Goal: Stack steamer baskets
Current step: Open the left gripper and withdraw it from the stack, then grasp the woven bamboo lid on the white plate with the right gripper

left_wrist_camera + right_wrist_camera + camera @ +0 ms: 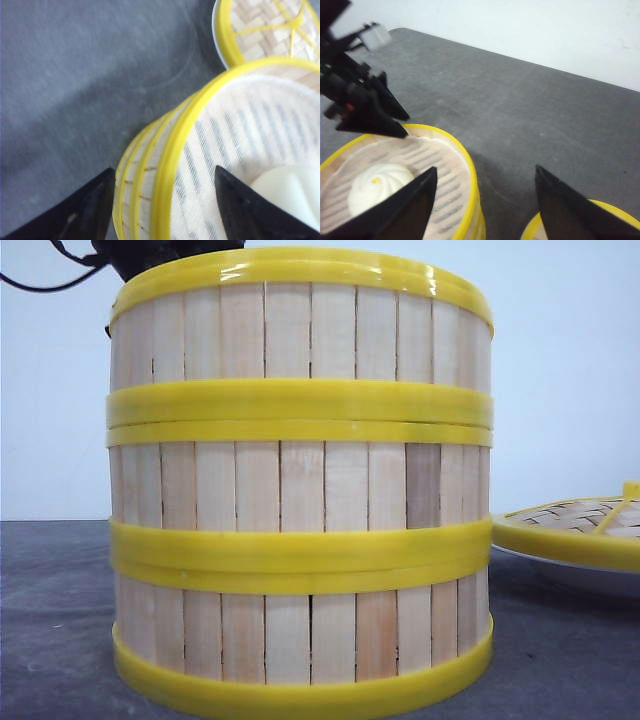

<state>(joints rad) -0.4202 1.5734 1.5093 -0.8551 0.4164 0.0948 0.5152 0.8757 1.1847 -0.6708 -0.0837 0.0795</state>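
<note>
All three steamer baskets (300, 480) stand stacked on the counter (50, 640), left of the lid (580, 525). The left end effector (162, 200) straddles the top rim, spread; the right end effector (485, 200) hovers spread. Next: withdraw upward without nudging the stack.
</note>
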